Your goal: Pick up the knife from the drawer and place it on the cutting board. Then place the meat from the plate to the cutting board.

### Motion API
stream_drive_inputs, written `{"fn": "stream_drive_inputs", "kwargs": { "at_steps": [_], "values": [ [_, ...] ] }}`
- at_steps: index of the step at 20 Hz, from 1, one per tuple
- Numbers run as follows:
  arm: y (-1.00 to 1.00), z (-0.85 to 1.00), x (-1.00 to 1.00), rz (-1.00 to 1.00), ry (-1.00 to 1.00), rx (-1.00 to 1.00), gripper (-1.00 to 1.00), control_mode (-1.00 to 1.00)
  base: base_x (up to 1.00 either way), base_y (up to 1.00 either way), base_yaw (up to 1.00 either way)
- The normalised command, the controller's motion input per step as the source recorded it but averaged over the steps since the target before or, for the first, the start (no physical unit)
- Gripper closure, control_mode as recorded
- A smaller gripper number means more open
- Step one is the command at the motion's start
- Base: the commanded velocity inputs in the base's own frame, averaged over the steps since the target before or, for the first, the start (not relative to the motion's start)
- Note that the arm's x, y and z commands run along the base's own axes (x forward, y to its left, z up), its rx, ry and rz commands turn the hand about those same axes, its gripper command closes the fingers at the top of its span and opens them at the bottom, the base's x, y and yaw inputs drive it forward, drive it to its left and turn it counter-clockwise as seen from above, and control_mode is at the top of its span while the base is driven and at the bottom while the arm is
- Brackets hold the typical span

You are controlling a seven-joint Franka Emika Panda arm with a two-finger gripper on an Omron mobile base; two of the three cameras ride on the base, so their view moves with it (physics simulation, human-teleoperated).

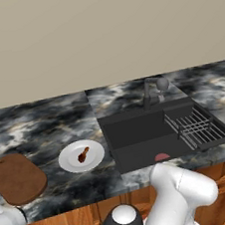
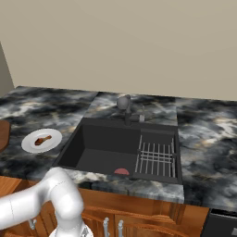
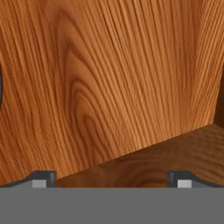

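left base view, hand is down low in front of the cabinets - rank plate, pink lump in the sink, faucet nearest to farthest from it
1. plate, left of the sink: nearest to the hand.
2. pink lump, at the sink's front wall.
3. faucet, behind the sink: farthest from the hand.

Your two base views look forward and down from behind the arm, left and right, sharing the sink (image 1: 138, 136), plate (image 1: 71, 162) and marble counter (image 1: 41, 126). Your hand view sits close against wood-grain panels (image 3: 109, 78).
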Motion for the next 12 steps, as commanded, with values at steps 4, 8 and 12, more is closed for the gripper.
{"fn": "stream_drive_inputs", "kwargs": {
  "at_steps": [4, 8, 12],
  "values": [
    [-0.02, -0.15, 0.00, 0.00, -0.12, 0.00, -1.00, -1.00, 0.00, 0.00, 0.00],
    [-0.09, -0.05, 0.00, 0.00, -0.13, 0.00, -1.00, -1.00, 0.00, 0.00, 0.00],
    [-0.05, -0.06, 0.00, 0.00, -0.12, 0.00, -1.00, -1.00, 0.00, 0.00, 0.00]
  ]
}}
